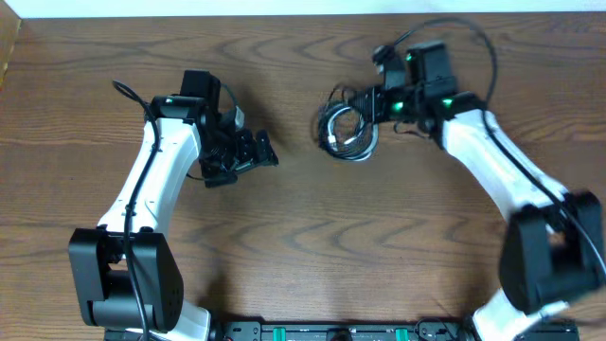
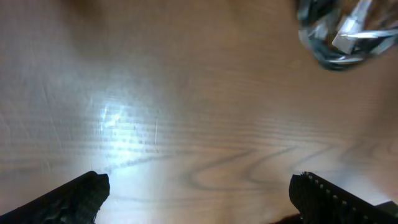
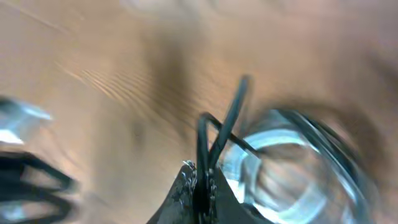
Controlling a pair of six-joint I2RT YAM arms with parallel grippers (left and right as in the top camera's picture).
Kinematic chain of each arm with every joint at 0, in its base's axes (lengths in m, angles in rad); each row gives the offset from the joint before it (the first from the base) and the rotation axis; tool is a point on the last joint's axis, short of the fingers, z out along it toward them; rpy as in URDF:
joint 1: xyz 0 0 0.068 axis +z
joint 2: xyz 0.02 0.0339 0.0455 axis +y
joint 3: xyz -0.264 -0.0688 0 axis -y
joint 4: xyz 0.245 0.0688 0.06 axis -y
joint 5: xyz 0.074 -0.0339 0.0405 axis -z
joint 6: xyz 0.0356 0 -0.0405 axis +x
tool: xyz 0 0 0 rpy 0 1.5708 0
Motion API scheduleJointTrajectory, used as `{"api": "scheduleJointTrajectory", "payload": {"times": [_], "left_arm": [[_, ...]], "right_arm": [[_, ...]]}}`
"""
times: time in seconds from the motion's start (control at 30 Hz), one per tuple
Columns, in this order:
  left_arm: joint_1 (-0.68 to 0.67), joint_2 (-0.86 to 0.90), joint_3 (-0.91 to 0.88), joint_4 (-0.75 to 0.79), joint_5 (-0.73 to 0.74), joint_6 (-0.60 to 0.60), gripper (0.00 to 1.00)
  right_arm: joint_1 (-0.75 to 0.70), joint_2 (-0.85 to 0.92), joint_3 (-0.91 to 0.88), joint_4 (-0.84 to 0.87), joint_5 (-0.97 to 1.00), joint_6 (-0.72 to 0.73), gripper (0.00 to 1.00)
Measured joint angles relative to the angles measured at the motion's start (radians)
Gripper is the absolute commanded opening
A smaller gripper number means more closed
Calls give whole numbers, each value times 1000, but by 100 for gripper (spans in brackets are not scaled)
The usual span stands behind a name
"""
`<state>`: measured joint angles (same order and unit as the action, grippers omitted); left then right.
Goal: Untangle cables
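Wood table (image 1: 303, 237): right claw (image 3: 199, 186) pinched on the cables (image 1: 348, 133); left claw (image 2: 199, 185) spread wide, well apart.

Wooden table (image 1: 303, 237) with smooth, lightly glossy grain, cables (image 1: 348, 131) in shiny black and white plastic sheathing, left claw (image 2: 199, 194) matt black and rough-textured, arm shells (image 1: 156, 180) smooth white plastic
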<state>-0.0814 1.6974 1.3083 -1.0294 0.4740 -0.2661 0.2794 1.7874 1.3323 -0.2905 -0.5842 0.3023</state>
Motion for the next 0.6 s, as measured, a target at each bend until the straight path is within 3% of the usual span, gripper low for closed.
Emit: {"api": "scheduleJointTrajectory", "payload": {"times": [0.27, 0.6], "left_arm": [[-65, 0, 0, -14, 0, -31, 98], [-152, 0, 0, 3, -14, -45, 98]], "right_arm": [[0, -240, 24, 132, -30, 140, 1], [0, -268, 26, 451, -118, 451, 1]]}}
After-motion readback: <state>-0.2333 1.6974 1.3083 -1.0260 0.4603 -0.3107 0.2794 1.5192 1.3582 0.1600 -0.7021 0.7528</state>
